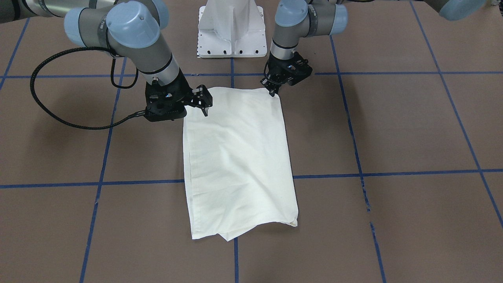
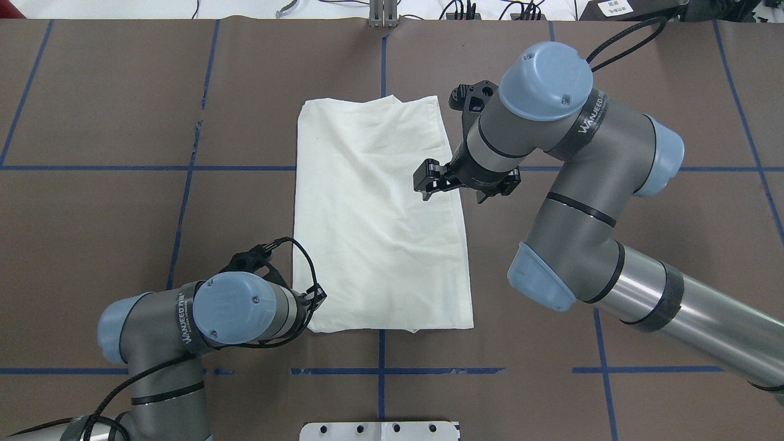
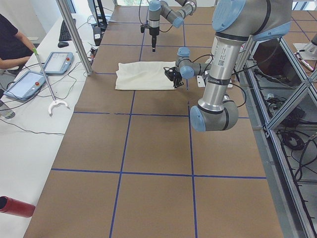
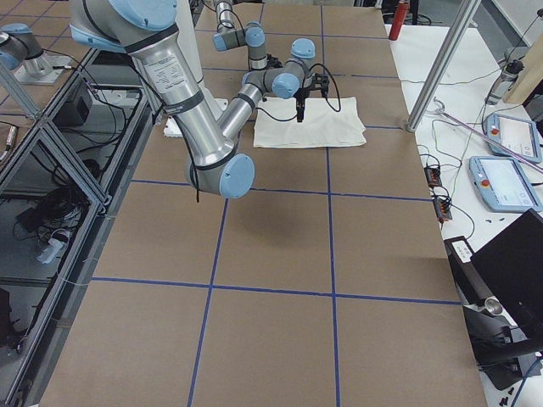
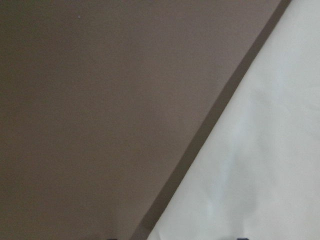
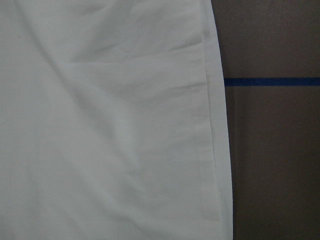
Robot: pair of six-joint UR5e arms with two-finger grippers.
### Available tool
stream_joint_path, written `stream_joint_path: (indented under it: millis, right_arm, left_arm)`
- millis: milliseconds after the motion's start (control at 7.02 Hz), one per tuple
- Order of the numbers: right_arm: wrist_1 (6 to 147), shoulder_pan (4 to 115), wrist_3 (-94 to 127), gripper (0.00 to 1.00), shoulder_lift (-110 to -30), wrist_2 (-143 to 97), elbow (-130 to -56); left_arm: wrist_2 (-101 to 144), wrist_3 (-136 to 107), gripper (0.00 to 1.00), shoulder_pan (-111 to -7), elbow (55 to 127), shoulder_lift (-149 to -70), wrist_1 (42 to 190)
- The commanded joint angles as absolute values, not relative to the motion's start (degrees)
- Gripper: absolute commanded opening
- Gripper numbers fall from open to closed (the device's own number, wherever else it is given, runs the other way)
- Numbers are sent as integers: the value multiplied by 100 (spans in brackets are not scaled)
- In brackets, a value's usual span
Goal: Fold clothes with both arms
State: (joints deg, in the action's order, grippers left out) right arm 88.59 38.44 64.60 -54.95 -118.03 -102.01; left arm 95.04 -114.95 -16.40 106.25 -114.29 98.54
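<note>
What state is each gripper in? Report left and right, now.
Left gripper: down at a corner of the cloth; open or closed cannot be told.
Right gripper: open, empty, above the cloth.

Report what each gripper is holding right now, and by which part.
Right gripper hovers open over the cloth, holding nothing. Left gripper is down at a cloth corner on the robot's side; whether it pinches it cannot be told.

The cloth (image 1: 239, 157) is matt white, softly creased. The table (image 1: 393, 125) looks like matt brown paper; the joint caps (image 2: 545, 79) are smooth blue plastic.
</note>
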Motion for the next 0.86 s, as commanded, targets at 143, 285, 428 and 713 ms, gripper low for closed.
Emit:
stream_joint_path:
  millis: [143,285,428,713]
  right_arm:
    - [8859,3850,6460,100,-5493,-11804,-10195]
    - [8859,3841,6495,100,-5519,-11795,-10213]
    - [8833,3789,6756,100,-5546,-11795,-10248]
    - [8143,3063,8210,100,-5939,-10974,-10318]
  left_arm:
    - [9492,-11435,0,-1635,10687,-11391,9835]
    - [9501,-10947,0,-1635,10862,-11365,9774]
    - [9501,-10777,0,-1617,11124,-11347,9678]
    - [9536,-10767,0,-1530,11329,-11382,9387]
